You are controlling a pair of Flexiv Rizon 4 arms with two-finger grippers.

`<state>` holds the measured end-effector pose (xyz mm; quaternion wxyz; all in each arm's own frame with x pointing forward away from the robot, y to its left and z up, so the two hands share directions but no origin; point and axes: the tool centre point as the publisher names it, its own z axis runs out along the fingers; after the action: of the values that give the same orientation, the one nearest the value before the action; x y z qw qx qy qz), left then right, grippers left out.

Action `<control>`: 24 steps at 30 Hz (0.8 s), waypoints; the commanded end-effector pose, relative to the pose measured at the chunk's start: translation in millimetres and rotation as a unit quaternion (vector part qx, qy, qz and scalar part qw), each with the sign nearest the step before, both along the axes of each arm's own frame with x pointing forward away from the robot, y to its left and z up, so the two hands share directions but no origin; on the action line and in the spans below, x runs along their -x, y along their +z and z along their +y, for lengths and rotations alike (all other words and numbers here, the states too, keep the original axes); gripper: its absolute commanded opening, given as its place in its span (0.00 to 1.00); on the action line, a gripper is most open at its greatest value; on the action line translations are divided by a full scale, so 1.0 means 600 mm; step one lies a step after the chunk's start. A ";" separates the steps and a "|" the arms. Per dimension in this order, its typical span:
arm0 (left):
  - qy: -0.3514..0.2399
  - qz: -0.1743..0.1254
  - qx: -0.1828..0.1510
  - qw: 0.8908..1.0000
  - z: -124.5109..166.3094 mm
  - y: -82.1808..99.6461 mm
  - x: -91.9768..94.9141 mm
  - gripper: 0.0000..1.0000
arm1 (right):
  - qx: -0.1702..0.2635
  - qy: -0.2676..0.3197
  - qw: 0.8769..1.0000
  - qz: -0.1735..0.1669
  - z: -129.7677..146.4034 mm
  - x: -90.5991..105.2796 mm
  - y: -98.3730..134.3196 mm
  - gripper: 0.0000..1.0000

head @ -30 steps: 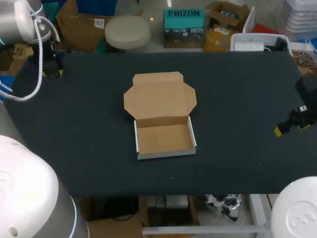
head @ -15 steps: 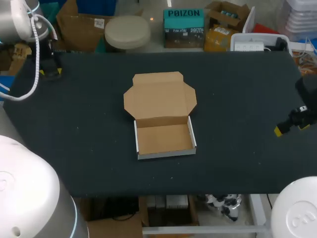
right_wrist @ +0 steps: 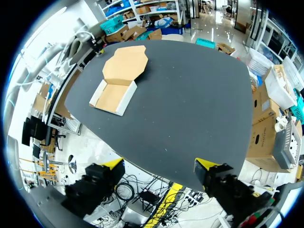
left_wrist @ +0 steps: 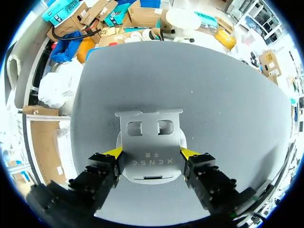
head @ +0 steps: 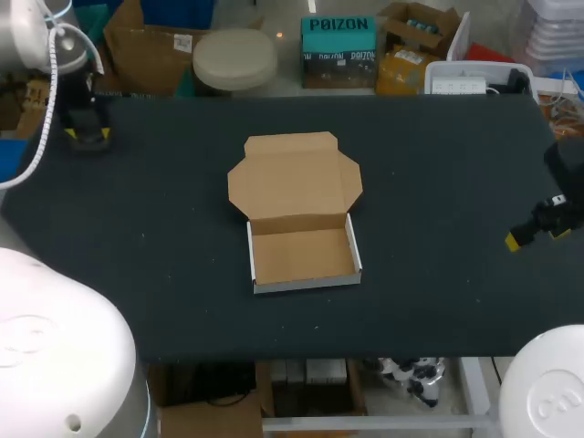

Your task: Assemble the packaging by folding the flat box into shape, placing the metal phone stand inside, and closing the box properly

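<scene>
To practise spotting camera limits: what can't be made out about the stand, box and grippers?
Head view: metal phone stand hidden under left gripper.
Left wrist view: box outside the picture.
Right wrist view: that stand too small to find.
Head view: one tip of right gripper shows only partly.

Small print on metal phone stand point(left_wrist: 150, 148)

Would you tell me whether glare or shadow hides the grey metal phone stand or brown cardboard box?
Left wrist view: the grey metal phone stand is evenly lit, no glare. Head and right wrist views: the open brown cardboard box likewise.
</scene>
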<state>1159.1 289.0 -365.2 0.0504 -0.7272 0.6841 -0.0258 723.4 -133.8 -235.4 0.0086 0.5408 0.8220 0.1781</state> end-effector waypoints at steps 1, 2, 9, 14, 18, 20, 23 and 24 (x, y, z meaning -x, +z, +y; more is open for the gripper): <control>-0.015 -0.051 -0.009 0.999 -0.012 0.039 0.072 0.00 | 0.003 -0.001 1.000 -0.001 0.003 0.005 0.001 1.00; -0.019 -0.052 -0.010 0.998 -0.013 0.041 0.079 0.00 | 0.003 -0.001 1.000 -0.001 0.003 0.005 0.001 1.00; -0.048 -0.070 0.002 0.996 -0.026 0.059 0.119 0.00 | -0.014 0.077 0.996 -0.048 0.008 0.007 0.013 1.00; -0.070 -0.077 0.004 0.995 -0.042 0.076 0.152 0.00 | -0.024 0.154 0.983 -0.098 0.016 0.004 0.016 1.00; -0.094 -0.078 0.015 0.992 -0.057 0.089 0.180 0.00 | -0.058 0.229 0.963 -0.127 0.019 0.004 0.010 1.00; -0.104 -0.079 0.016 0.991 -0.064 0.095 0.194 0.00 | -0.068 0.243 0.958 -0.136 0.017 0.003 0.008 1.00; -0.116 -0.083 0.010 0.990 -0.076 0.102 0.213 0.00 | -0.063 0.276 0.949 -0.142 0.015 0.003 0.000 1.00; -0.121 -0.084 0.012 0.989 -0.080 0.104 0.220 0.00 | -0.070 0.290 0.943 -0.149 0.015 0.005 -0.002 1.00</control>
<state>1057.6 246.5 -312.3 0.0377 -0.6403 0.7655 -0.0509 721.9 -117.0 -236.1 0.0480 0.3016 0.9143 0.2661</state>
